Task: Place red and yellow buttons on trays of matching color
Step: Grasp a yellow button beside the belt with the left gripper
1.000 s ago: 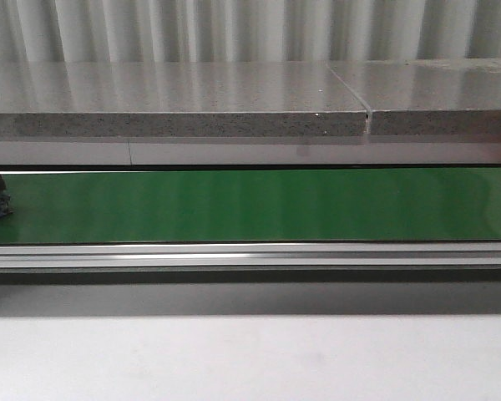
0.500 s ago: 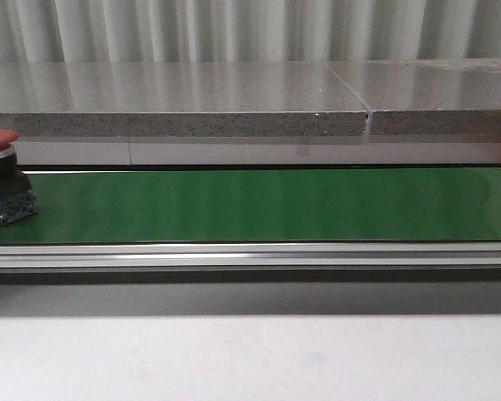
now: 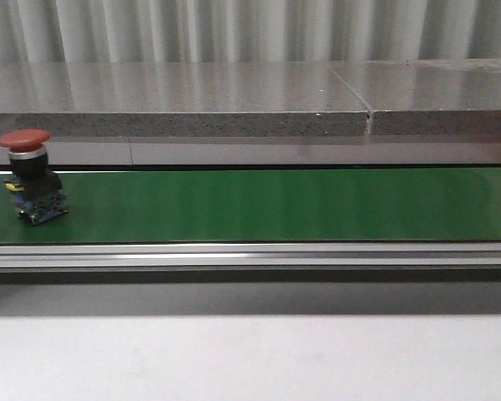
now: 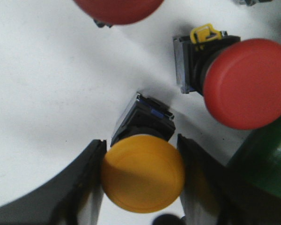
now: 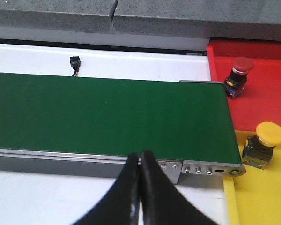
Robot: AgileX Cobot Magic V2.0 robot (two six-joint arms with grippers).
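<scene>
The red button in the front view stands upright at the left end of the green conveyor belt. It has a domed red mushroom cap, a silver collar and a black body with blue and yellow parts at the base.

In the left wrist view, the left pincer has a yellow button between its fingers; the black pads lie against both sides of the yellow cap, so the pincer is grasping it. The button has a black and blue body and stands on a white desk. A second red button, with a yellow clip on its body, stands upright just beside it, and the cap of a third red button shows at the frame edge.

In the right wrist view, the right pincer is clenched, fingertips touching, holding nothing. It hangs near the aluminium frame at the belt's end. Beyond the belt end, a red tray carries a red-capped button, and an adjoining yellow tray carries a yellow-capped button; both stand upright.

Behind the belt runs a grey speckled stone ledge, with a corrugated metal wall beyond it.
</scene>
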